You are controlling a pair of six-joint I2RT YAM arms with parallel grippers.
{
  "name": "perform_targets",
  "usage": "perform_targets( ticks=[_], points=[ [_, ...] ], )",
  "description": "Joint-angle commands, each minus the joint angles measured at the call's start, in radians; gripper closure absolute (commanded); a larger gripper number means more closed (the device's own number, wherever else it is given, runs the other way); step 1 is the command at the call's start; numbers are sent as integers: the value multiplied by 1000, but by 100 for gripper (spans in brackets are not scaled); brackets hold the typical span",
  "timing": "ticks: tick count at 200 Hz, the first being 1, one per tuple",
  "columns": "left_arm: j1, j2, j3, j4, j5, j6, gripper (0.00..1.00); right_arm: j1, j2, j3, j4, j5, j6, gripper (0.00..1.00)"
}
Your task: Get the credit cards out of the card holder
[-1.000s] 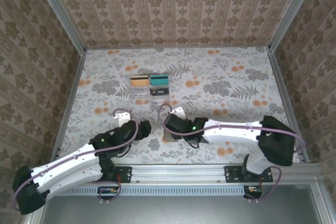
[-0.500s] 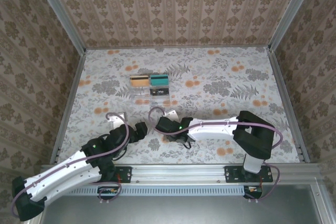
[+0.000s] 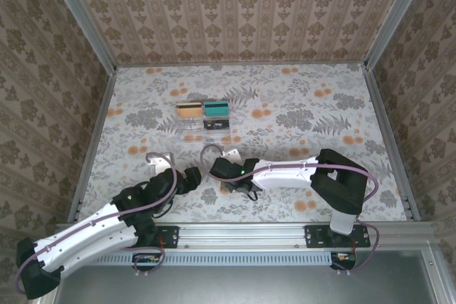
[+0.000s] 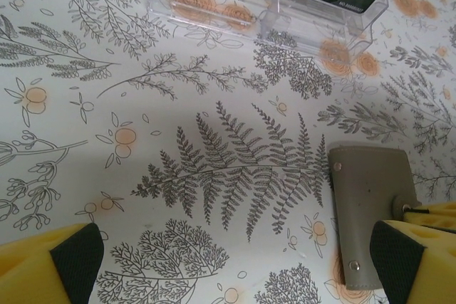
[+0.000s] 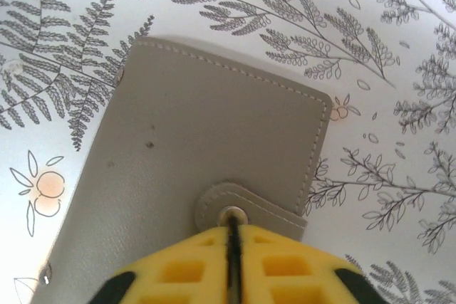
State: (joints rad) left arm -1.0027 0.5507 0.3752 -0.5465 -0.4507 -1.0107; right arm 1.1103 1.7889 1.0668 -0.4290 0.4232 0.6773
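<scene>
Right gripper has its jaws pressed together, fingertips meeting at the snap tab of the card holder, which lies closed and flat on the floral table. Left gripper hangs spread wide just beside the holder.

I run two arms in white shells with black joints. The left arm and the right arm each carry a purple cable that loops out near the wrist. A small green light glows on each forearm. Black brackets form the bases. The left gripper has yellow fingers faced with black textured pads. The right gripper has the same yellow, moulded with square recesses.
</scene>
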Motion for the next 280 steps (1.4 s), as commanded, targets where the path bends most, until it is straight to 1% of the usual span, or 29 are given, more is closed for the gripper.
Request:
perform_targets(
  ticks=[1, 21, 29, 46, 57, 63, 68, 76, 83, 92, 96, 101, 104, 107, 120, 134, 141, 148, 190, 233, 243, 248, 267, 277, 280],
  points=[
    [-6, 20, -4, 25, 34, 1, 0, -3, -7, -23, -1, -23, -17, 100],
    [-6, 43, -13, 87, 82, -6, 4, -4, -26, -25, 5, -26, -28, 100],
    [-6, 51, -23, 125, 111, -13, 10, -4, -38, -30, 18, -34, -33, 100],
    [-6, 63, -55, 233, 178, -42, 33, -4, -69, -46, 45, -56, -44, 100],
    [-6, 72, -77, 297, 209, -62, 53, -5, -92, -58, 67, -69, -49, 100],
    [-5, 78, -83, 326, 218, -74, 61, -4, -103, -62, 73, -72, -50, 100],
    [-6, 82, -87, 340, 222, -80, 65, -4, -111, -64, 73, -70, -49, 100],
    [-4, 87, -88, 350, 224, -83, 69, -5, -116, -60, 63, -58, -50, 100],
    [-4, 90, -85, 345, 219, -84, 70, -6, -117, -50, 41, -42, -51, 100],
    [-3, 89, -84, 339, 213, -85, 67, -6, -110, -31, 12, -30, -54, 100],
    [-3, 89, -82, 338, 211, -85, 66, -6, -103, -19, 0, -28, -58, 91],
    [-1, 87, -81, 330, 210, -83, 64, -6, -91, -3, -18, -23, -59, 77],
    [-2, 86, -79, 325, 208, -82, 64, -6, -84, 7, -29, -19, -60, 72],
    [0, 83, -78, 319, 206, -82, 63, -6, -78, 16, -37, -17, -61, 71],
    [1, 73, -66, 286, 189, -77, 57, -6, -53, 40, -55, -11, -61, 68],
    [0, 56, -60, 253, 174, -77, 55, -13, -28, 54, -60, -8, -59, 63],
    [1, 45, -62, 243, 172, -78, 53, -17, -16, 60, -66, -10, -58, 61],
    [2, 35, -64, 237, 171, -78, 50, -21, -6, 66, -71, -11, -58, 61],
    [3, 5, -75, 219, 165, -85, 49, -38, 44, 63, -63, -38, -62, 60],
    [3, 17, -65, 220, 168, -74, 48, -42, 85, 52, -34, -65, -72, 50],
    [4, 22, -65, 220, 168, -74, 48, -43, 93, 54, -31, -66, -73, 51],
    [4, 23, -65, 220, 170, -74, 48, -43, 99, 57, -31, -69, -74, 52],
    [4, 34, -64, 229, 179, -74, 48, -44, 106, 60, -32, -77, -75, 69],
    [4, 39, -63, 234, 182, -72, 47, -44, 98, 52, -24, -84, -76, 85],
    [3, 42, -62, 235, 182, -72, 47, -44, 95, 49, -21, -87, -77, 88]
  ],
)
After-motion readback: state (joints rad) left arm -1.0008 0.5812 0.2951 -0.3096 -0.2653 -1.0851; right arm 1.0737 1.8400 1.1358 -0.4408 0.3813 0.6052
